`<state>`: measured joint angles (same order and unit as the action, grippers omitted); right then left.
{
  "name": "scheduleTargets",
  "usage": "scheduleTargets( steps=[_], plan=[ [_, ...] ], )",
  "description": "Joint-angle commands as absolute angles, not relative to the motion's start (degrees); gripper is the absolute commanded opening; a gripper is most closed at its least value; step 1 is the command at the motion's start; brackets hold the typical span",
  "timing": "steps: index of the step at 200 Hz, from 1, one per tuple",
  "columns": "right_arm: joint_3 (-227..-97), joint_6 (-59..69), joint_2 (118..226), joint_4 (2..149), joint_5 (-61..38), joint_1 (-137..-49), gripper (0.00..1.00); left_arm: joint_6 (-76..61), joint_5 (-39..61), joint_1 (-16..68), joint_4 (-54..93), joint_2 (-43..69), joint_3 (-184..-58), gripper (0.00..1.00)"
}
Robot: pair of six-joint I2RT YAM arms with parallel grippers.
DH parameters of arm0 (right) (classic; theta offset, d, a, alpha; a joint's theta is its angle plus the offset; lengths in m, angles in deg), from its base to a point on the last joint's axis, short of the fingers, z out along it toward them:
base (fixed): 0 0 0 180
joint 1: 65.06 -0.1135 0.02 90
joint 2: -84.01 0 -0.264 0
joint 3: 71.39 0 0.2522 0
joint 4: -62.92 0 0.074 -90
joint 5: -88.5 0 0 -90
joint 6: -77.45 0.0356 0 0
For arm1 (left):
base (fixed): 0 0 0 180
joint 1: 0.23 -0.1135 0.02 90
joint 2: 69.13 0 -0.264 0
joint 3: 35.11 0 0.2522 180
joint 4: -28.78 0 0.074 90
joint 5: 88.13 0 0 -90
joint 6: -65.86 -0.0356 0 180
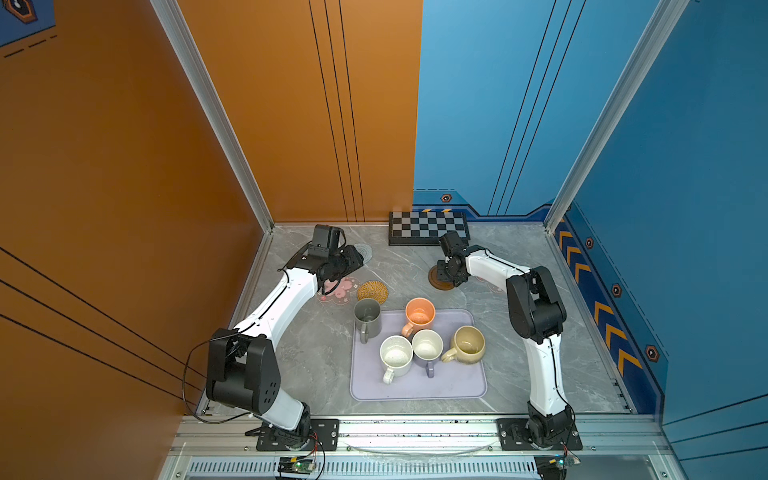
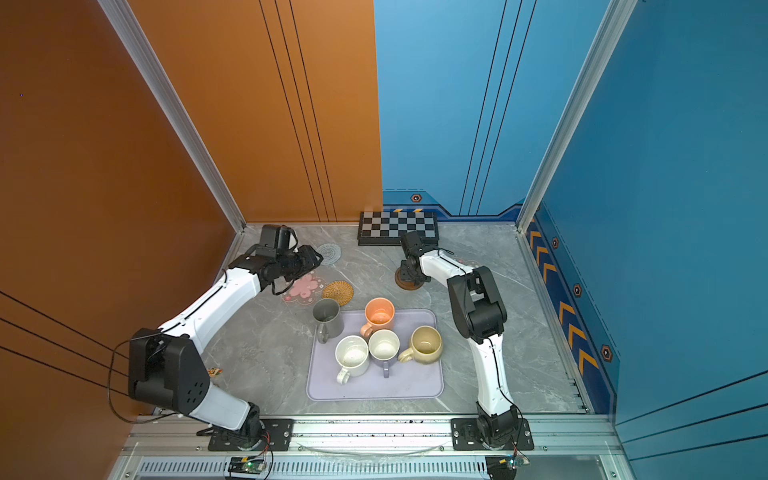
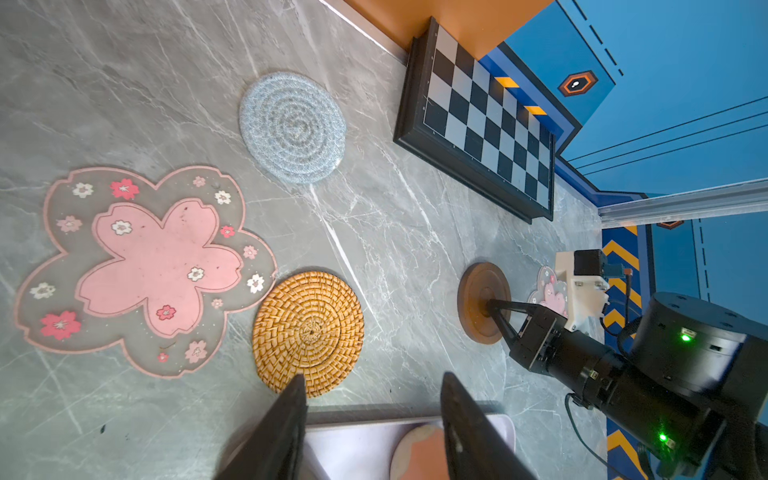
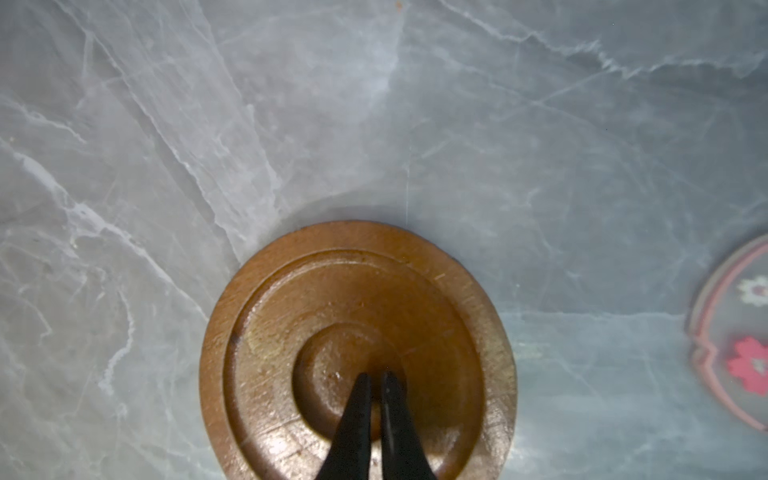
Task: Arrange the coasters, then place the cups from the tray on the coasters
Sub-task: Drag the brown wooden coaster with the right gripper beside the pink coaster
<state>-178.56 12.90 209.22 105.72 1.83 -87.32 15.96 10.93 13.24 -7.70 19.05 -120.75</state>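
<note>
Two pinched-together right fingers touch the brown wooden coaster.

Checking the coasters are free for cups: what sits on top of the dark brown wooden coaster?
Only the right hand, shut, its tips in the centre dimple of the wooden coaster; nothing else. The spot beneath the tips is covered, so firm contact cannot be confirmed.

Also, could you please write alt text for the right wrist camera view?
The right claw, shut, rests its tips on the centre hollow of a round dark brown wooden coaster lying flat on the grey marble table. A clear flower-shaped coaster with pink blossoms is partly in view nearby.
</note>
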Motion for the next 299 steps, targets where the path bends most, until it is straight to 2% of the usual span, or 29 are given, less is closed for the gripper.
scheduleTargets(
  steps=[1, 33, 112, 171, 286, 299],
  plan=[
    [-176.40, 10.10, 207.34, 109.37, 4.49, -86.42, 0.11, 15.01, 9.43, 13.87, -9.91, 19.47, -120.15, 0.53],
    [-175.68, 8.46, 207.26, 109.47, 7.08, -85.11, 0.12, 14.08, 8.64, 14.01, -11.73, 19.02, -119.84, 0.56],
    [-178.45, 9.42, 209.85, 109.52, 3.40, -80.85, 0.12, 14.01, 7.44, 14.27, -13.19, 18.30, -119.13, 0.59],
    [-178.14, 9.01, 210.40, 109.47, -0.93, -82.58, 0.10, 14.08, 7.16, 14.36, -13.51, 18.94, -120.14, 0.59],
    [-176.43, 9.37, 209.08, 109.47, 0.36, -83.60, 0.10, 13.83, 6.92, 14.36, -14.00, 18.10, -119.45, 0.60],
    [-176.79, 9.42, 208.92, 109.47, 0.14, -83.17, 0.12, 13.63, 7.14, 14.41, -14.02, 18.19, -119.64, 0.60]
  ],
)
